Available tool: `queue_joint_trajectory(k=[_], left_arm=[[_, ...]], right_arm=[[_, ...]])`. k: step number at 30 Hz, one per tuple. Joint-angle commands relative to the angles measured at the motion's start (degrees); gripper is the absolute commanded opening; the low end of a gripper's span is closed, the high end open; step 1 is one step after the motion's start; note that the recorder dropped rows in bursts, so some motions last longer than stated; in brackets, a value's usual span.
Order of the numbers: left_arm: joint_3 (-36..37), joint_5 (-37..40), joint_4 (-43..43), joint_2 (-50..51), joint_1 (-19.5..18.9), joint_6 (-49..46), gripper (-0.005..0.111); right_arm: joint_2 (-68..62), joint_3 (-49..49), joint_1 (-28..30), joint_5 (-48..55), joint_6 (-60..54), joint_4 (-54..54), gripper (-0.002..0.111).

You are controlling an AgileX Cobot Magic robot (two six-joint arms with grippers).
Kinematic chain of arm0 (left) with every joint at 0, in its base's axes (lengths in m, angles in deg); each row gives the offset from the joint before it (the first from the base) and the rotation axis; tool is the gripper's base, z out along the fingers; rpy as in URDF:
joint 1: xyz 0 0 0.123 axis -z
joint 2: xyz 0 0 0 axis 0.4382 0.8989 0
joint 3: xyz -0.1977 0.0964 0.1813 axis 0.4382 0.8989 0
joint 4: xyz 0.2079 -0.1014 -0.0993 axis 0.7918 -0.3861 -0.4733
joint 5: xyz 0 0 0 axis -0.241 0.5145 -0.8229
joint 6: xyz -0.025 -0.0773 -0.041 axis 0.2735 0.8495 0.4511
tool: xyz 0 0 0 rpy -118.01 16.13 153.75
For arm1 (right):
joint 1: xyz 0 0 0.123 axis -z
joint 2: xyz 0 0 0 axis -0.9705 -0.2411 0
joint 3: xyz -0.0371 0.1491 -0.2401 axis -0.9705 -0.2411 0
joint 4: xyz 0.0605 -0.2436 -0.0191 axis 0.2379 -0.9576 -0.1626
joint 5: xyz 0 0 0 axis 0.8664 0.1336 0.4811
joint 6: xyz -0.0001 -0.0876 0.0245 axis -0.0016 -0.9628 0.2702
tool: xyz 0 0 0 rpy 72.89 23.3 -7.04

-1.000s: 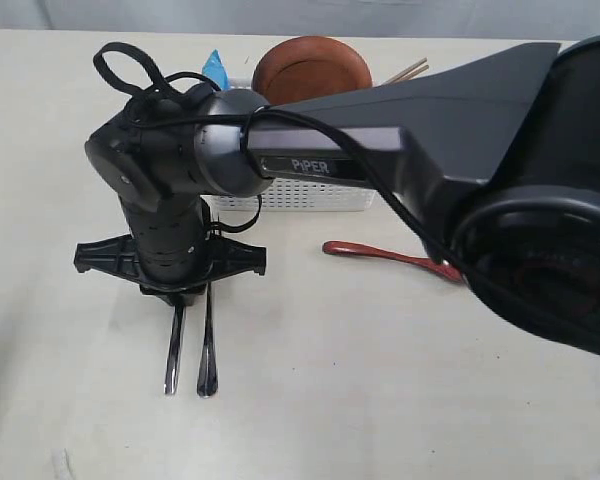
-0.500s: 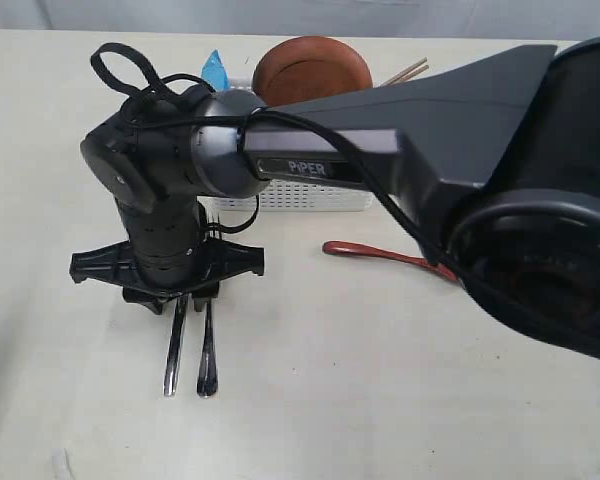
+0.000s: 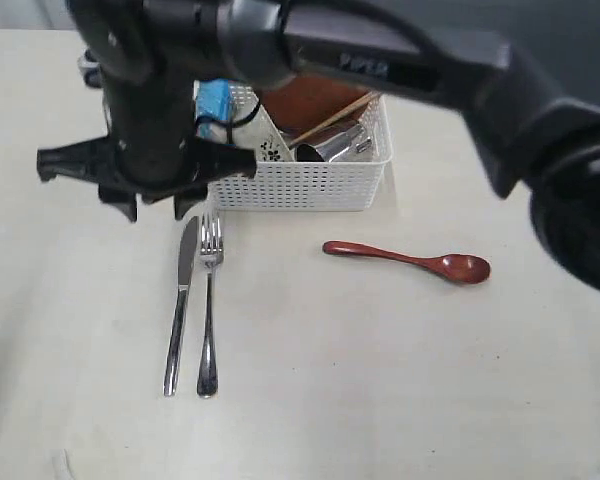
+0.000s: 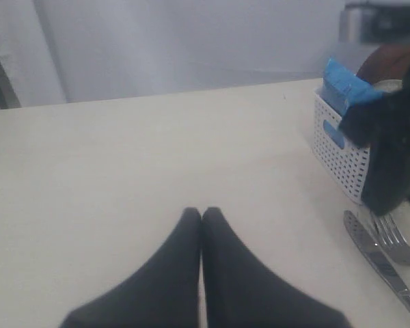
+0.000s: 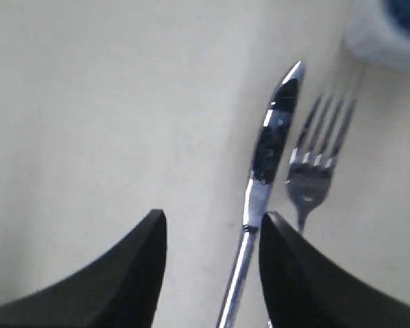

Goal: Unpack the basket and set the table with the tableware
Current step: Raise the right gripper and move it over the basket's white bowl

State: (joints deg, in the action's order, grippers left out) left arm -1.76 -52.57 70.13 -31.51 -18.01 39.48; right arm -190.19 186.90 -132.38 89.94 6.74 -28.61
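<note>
Steel knife (image 3: 183, 300) and fork (image 3: 210, 300) lie side by side on the table (image 3: 380, 400), in front of the basket (image 3: 300, 185) at its left end as the outside camera sees it, tips pointing toward it. A red wooden spoon (image 3: 410, 260) lies in front of the basket's right half. The right gripper (image 3: 155, 208) hovers over the knife and fork tips, just before the basket's left corner, its fingers part open and empty. Inside the basket are a floral bowl (image 3: 270, 143), cup (image 3: 345, 145), chopsticks (image 3: 330, 118), brown plate (image 3: 305, 105) and blue bag (image 3: 214, 100). The left gripper (image 4: 201, 213), out beyond the basket's bag end, is pressed closed on nothing.
</note>
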Motion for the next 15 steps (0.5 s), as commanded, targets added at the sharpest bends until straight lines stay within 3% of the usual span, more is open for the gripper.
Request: queue_joint_trajectory(k=[1,9,15], left_arm=[[0.2,-0.1,0.2,-0.2,-0.1,-0.3,0.000],[0.2,-0.1,-0.4,-0.2,-0.1,-0.3,0.000],[0.2,-0.1,-0.2,-0.2,-0.1,-0.3,0.000]], right_arm=[[4.2,2.0,5.3,5.9,-4.8,-1.0,0.042],[8.9,2.0,11.9,8.2,-18.9,-8.3,0.042],[8.4,1.9,13.3,8.7,-30.5,-9.2,0.042]])
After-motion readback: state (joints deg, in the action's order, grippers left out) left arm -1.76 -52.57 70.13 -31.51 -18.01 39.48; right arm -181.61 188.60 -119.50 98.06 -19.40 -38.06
